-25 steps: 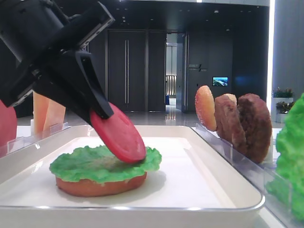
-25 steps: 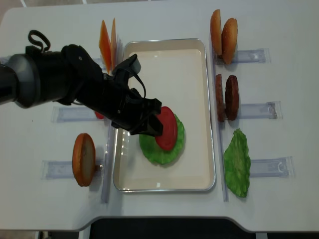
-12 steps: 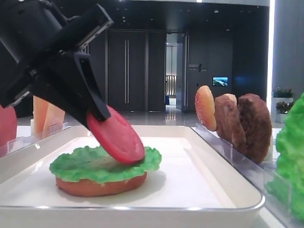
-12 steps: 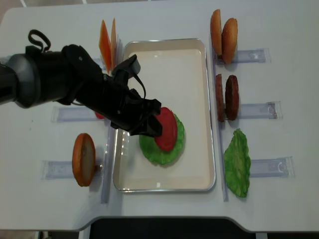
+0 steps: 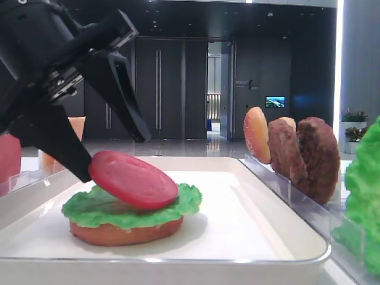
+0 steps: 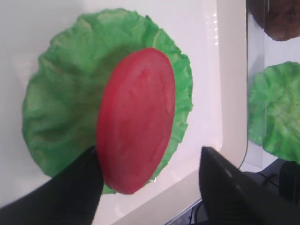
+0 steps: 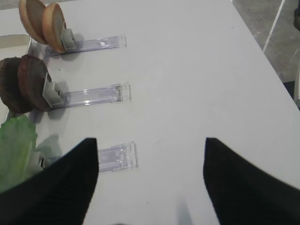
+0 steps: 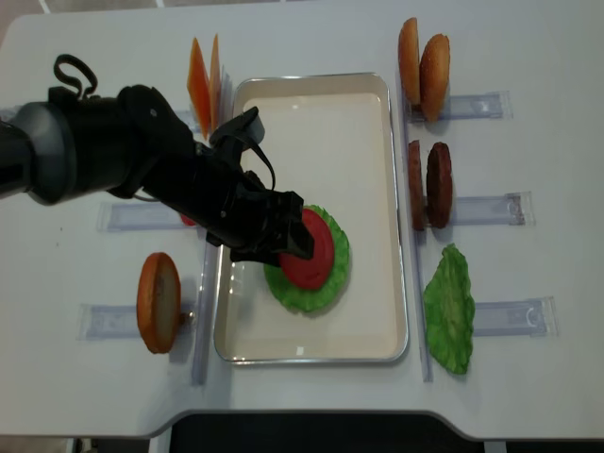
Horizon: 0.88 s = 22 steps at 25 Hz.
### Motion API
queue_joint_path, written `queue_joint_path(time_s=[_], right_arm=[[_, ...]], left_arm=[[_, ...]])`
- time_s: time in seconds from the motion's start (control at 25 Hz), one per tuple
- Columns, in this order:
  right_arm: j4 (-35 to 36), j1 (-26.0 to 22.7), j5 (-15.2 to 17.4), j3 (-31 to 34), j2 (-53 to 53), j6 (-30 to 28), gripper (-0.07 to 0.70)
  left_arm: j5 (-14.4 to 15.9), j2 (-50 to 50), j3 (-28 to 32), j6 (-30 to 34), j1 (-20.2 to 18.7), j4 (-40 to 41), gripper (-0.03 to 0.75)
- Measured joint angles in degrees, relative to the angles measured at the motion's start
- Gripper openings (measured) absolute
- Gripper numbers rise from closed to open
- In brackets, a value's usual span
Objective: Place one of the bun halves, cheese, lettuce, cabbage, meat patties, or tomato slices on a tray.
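A red tomato slice (image 5: 133,181) (image 6: 136,122) lies slightly tilted on a green lettuce leaf (image 5: 89,208) (image 6: 56,108). The leaf covers a bun half (image 5: 124,233) on the white tray (image 5: 279,225) (image 8: 311,104). My left gripper (image 5: 116,155) (image 6: 150,159) (image 8: 283,243) is open around the slice's near edge. One finger touches that edge and the other stands well apart from it. My right gripper (image 7: 150,145) hangs open over bare white table, holding nothing.
Right of the tray, clear holders carry two bun halves (image 8: 423,66), two meat patties (image 8: 429,184) and a lettuce leaf (image 8: 448,307). Left of it stand cheese slices (image 8: 203,80), a bun half (image 8: 158,302) and another tomato slice (image 5: 9,157).
My left gripper has opened and let go of the tomato slice. The slice has dropped from a steep tilt to a gentler one on the lettuce.
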Motion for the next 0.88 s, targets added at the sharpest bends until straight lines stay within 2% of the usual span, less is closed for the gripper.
queue_joint_path(time_s=[0.16, 0.64, 0.76, 0.88], right_arm=[[0.00, 0.00, 0.00, 0.00, 0.00, 0.00, 0.458], [0.00, 0.00, 0.00, 0.00, 0.00, 0.00, 0.458], [0.00, 0.00, 0.00, 0.00, 0.00, 0.00, 0.458], [0.00, 0.00, 0.00, 0.00, 0.00, 0.00, 0.458]], left_arm=[[1.37, 0.00, 0.00, -3.04, 0.00, 3.65, 0.508], [2.12, -2.79, -0.47, -7.96, 0.00, 9.64, 0.512], [4.40, -4.14, -2.29, -11.83, 0.00, 14.72, 0.512], [9.00, -5.54, -5.63, -17.55, 0.00, 23.23, 0.512]])
